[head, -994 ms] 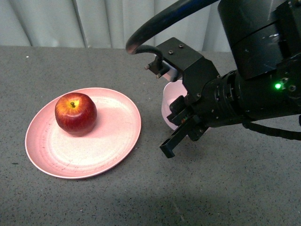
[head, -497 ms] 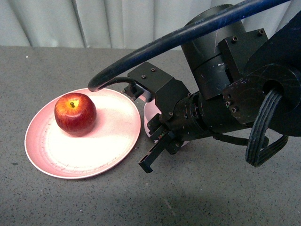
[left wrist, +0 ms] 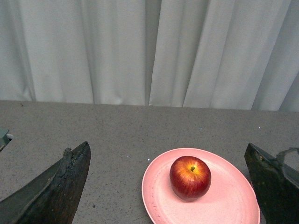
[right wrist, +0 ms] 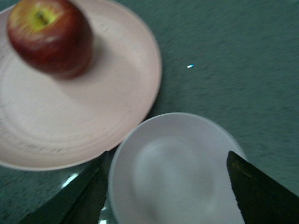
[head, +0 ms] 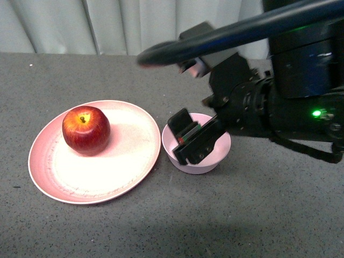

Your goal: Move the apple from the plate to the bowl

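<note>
The dark-red apple (head: 86, 130) sits on the left part of the wide salmon-pink plate (head: 123, 161). The small pale pink bowl (head: 200, 165) stands on the table just right of the plate and looks empty. My right gripper (head: 189, 141) hangs open over the bowl's rim and inside. The right wrist view shows the bowl (right wrist: 180, 179) between its open fingers, with the right gripper (right wrist: 168, 158) straddling it, and the apple (right wrist: 49, 35) on the plate (right wrist: 93, 107) beyond. My left gripper (left wrist: 167, 154) is open and faces the apple (left wrist: 190, 178) on the plate (left wrist: 224, 205) from a distance.
The table is a dark grey speckled surface (head: 80, 226) with a pale curtain (head: 107, 27) along its far edge. The right arm and its thick black cable (head: 226, 37) fill the upper right of the front view.
The right arm has shifted a little. The bowl, earlier mostly hidden behind the gripper, now shows standing beside the plate with the open gripper over it. Apple and plate have not moved.
</note>
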`<state>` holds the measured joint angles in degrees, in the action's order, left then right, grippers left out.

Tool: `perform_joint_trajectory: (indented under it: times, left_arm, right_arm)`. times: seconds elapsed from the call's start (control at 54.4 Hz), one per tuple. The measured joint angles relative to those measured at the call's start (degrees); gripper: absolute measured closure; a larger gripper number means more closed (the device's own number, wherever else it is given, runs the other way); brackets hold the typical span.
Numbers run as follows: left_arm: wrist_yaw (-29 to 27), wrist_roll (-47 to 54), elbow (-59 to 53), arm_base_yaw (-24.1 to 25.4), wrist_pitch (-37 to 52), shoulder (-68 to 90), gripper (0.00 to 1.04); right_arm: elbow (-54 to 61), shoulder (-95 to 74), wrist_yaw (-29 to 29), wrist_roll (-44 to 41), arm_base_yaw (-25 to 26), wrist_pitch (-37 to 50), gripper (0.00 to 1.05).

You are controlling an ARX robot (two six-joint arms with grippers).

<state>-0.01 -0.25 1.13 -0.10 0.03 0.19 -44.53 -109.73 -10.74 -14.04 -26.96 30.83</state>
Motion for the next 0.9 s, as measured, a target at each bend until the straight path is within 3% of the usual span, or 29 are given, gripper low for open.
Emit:
perform_joint_trajectory:
  times: [0.129,0.331,0.442,0.497,0.589,0.902]
  left_arm:
    - [-0.02,0.00,0.00,0.00,0.00,0.00,0.07]
    - [-0.02,-0.02,0.00,0.00,0.00,0.00,0.07]
    - [-0.02,0.00,0.00,0.00,0.00,0.00,0.07]
    - [-0.02,-0.02,0.00,0.00,0.00,0.00,0.07]
    - [0.00,-0.02,0.00,0.00,0.00,0.00,0.07]
    - [-0.02,0.00,0.00,0.00,0.00,0.00,0.07]
  right_arm:
    - [6.64,6.58,7.56,0.63,2.49,8.72,0.08]
    - [18.40,19.80,18.58,0.20,8.63,16.35,0.09]
    - [24.35,27.02,20.79,1.88,11.85,17.79,0.10]
    - [27.71,28.13,23.89,5.16,12.39,25.22,0.18]
    - [31.82,30.91,23.28,10.05,14.01,33.38,0.34]
    - [39.43,46.25,18.16,13.07,19.32,26.36,0.91]
